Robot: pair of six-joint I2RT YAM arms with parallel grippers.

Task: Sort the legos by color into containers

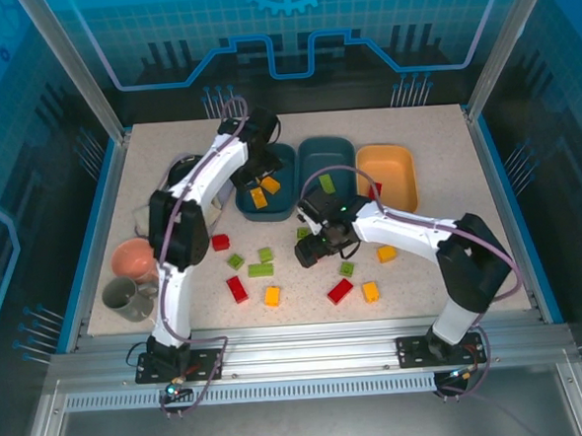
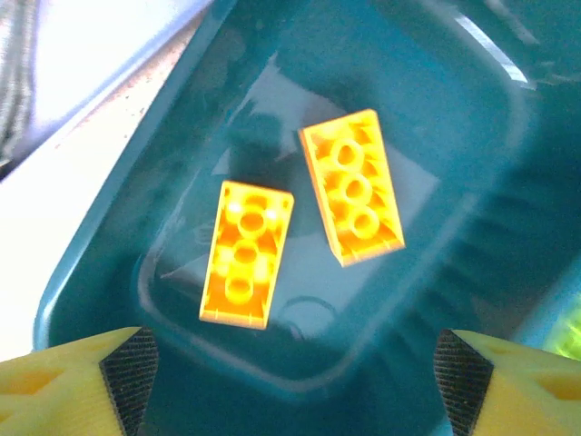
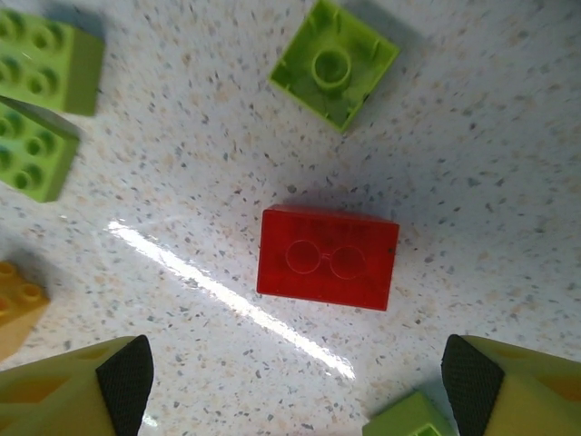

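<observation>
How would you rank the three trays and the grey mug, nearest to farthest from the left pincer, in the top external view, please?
Measured from the left pincer:
1. Left teal tray, directly beneath the pincer.
2. Middle teal tray, next along to the right.
3. Pale orange tray, at the right end of the row.
4. Grey mug, near the table's near-left corner.
</observation>
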